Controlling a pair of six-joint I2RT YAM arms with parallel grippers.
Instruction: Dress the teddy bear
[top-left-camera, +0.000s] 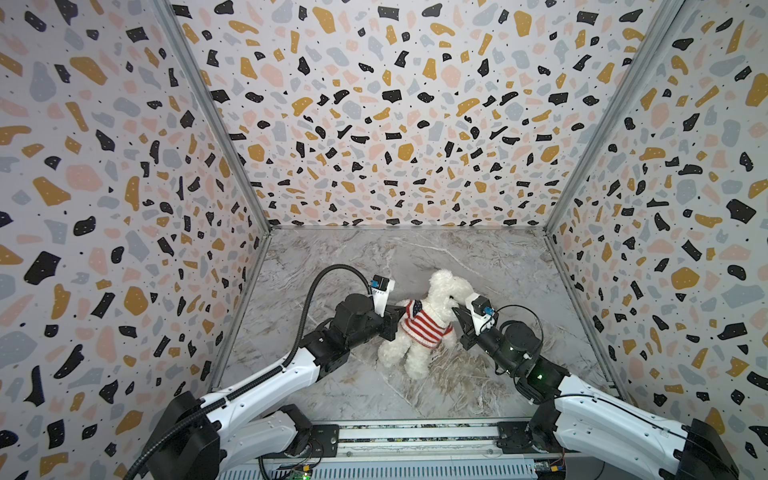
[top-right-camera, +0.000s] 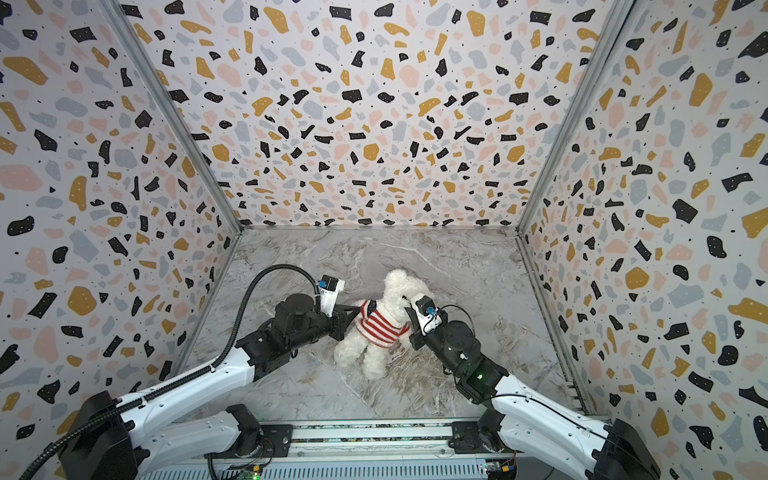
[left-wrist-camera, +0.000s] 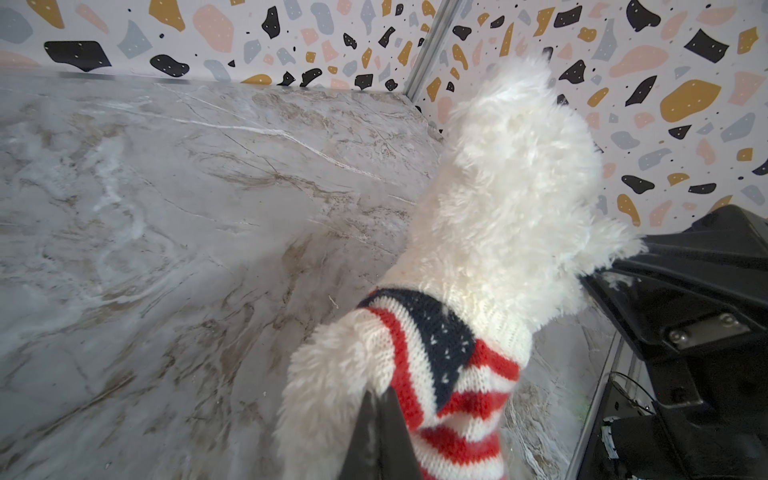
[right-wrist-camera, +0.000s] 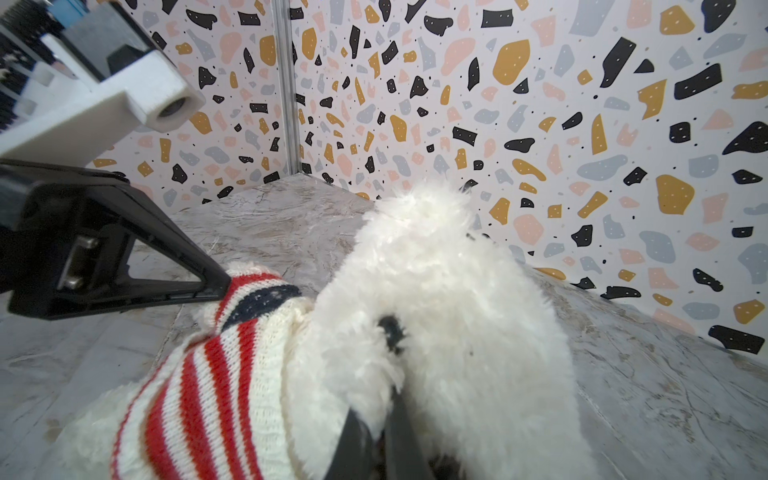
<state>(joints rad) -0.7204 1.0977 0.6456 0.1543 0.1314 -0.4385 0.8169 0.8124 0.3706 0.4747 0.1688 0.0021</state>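
Pinching sweater (left-wrist-camera: 449, 374), left pincer (left-wrist-camera: 377, 399), right pincer (right-wrist-camera: 388, 399) nipping teddy bear (right-wrist-camera: 449, 291), clearest in wrist views

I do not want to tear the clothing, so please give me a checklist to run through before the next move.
1. The sweater covers the torso of the teddy bear: ok.
2. The left end effector is shut on the sweater's shoulder: ok.
3. The right end effector is shut on the bear's fur: ok.
4. Arm beside the left end effector is through its sleeve: ok.
5. Other arm through its sleeve: cannot tell.
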